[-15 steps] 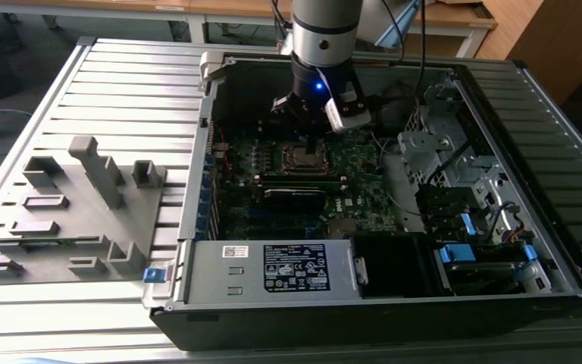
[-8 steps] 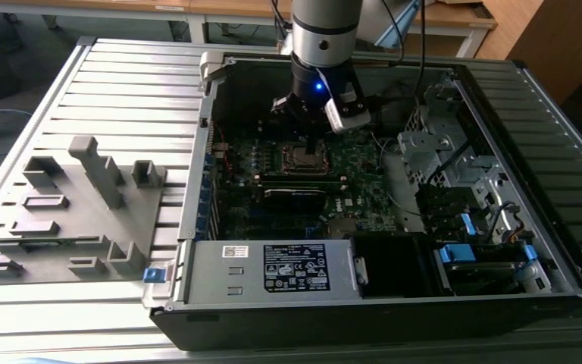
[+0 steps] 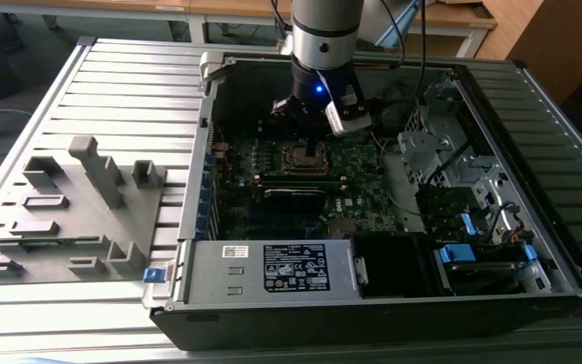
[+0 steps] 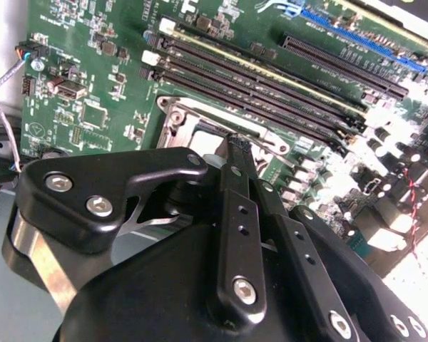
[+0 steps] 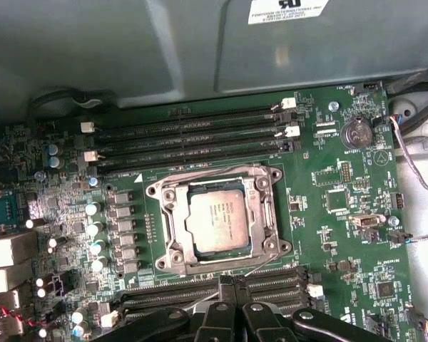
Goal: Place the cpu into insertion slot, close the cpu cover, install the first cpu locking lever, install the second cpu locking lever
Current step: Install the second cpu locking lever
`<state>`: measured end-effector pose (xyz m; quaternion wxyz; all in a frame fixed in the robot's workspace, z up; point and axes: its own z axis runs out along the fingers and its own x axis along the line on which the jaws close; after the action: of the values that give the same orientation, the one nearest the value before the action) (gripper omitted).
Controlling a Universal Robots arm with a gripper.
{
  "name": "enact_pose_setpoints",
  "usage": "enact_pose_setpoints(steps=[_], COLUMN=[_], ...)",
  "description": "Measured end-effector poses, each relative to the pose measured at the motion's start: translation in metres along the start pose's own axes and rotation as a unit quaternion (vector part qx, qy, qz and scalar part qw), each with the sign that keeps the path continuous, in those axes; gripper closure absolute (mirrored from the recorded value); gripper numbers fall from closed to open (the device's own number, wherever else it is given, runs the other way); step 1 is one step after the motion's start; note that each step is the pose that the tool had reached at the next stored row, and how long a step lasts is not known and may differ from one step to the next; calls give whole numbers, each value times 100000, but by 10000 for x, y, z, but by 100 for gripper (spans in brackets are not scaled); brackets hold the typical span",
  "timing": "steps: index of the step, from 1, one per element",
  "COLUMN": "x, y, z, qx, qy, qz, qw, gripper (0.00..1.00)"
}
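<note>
The cpu [image 5: 217, 218], a dull silver square chip, lies flat in the insertion slot [image 5: 172, 251] on the green motherboard. The silvery cpu cover [image 5: 262, 214] is down around it as a frame. A thin wire lever [image 5: 260, 266] runs along the socket's edge closest to my fingertips, and another [image 5: 192, 173] runs along the opposite edge. My gripper [image 5: 227, 282] is shut, its black tips just off the socket's rim by that lever; whether they touch it I cannot tell. In the exterior view my gripper [image 3: 305, 138] hangs right over the socket [image 3: 306, 158]. In the second wrist view the gripper [image 4: 235, 142] tips point at the cover [image 4: 200, 122].
Long black memory slots [image 5: 192, 132] flank the socket on both sides. The open case's labelled power supply box [image 3: 270, 269] lies at the front, and drive bays with cables [image 3: 453, 167] fill the exterior view's right. A grey fixture tray [image 3: 69, 220] lies on the table at the left.
</note>
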<state>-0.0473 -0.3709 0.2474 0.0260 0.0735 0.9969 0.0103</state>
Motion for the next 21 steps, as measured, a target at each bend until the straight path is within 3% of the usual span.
enact_pose_setpoints(steps=[6, 14, 21], x=[15, 115, 155], y=[-23, -40, -49], z=[5, 30, 96], qx=[-1, 10, 8], qy=[-3, 3, 0], qz=[-2, 1, 2], qw=[100000, 100000, 100000], gripper=[89, 89, 89])
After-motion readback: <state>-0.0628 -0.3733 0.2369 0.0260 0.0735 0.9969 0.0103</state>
